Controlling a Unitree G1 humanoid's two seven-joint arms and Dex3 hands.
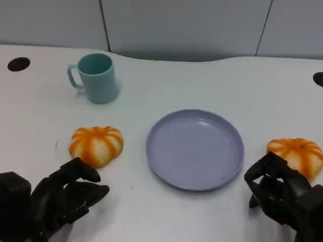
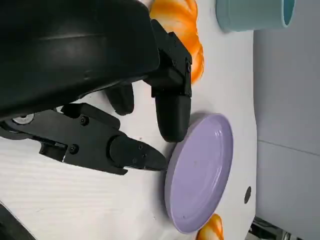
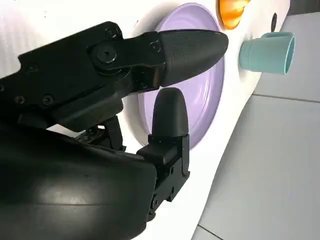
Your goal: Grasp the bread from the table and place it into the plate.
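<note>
- The lavender plate (image 1: 195,149) sits mid-worktop, bare, ready to receive bread.
- One orange-striped bread roll (image 1: 96,145) lies at the plate's nine o'clock; a second roll (image 1: 297,156) lies at its three o'clock.
- The left hand (image 1: 60,196), fingers apart and holding nothing, rests just short of the nearer roll, seemingly lined up to grasp it.
- The right hand (image 1: 277,194), likewise empty with fingers apart, sits beside the second roll.
- A teal mug (image 1: 95,77) stands at eleven o'clock, well apart.
</note>
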